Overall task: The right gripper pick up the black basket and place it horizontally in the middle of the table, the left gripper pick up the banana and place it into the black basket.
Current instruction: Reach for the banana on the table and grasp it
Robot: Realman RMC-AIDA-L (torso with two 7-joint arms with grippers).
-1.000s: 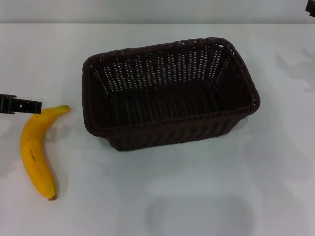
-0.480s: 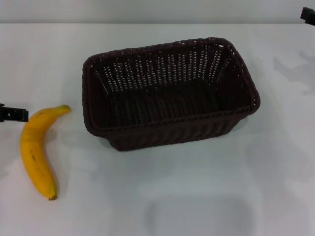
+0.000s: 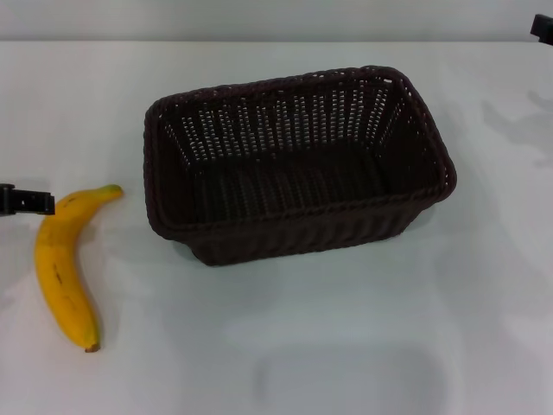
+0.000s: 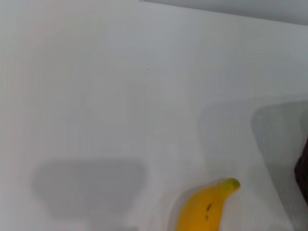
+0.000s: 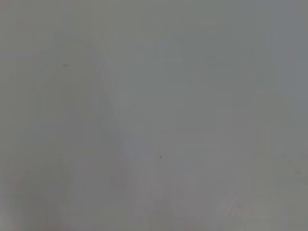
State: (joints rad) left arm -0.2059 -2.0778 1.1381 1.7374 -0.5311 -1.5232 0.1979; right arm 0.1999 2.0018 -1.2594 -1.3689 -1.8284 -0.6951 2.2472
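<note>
The black basket (image 3: 298, 164) stands upright and empty in the middle of the white table (image 3: 346, 328), its long side running across the head view. The yellow banana (image 3: 60, 268) lies on the table to its left, stem end toward the basket; its stem tip also shows in the left wrist view as the banana (image 4: 207, 207). Only a thin black tip of my left gripper (image 3: 26, 201) shows at the left edge, just beside the banana's stem end. A small black corner of my right gripper (image 3: 544, 28) sits at the far top right, well away from the basket.
The table's back edge meets a grey wall along the top of the head view. The right wrist view shows only blank white surface.
My left gripper has drawn back toward the left edge, away from the banana's stem. The right gripper stays at the top right corner. Basket and banana have not moved.
</note>
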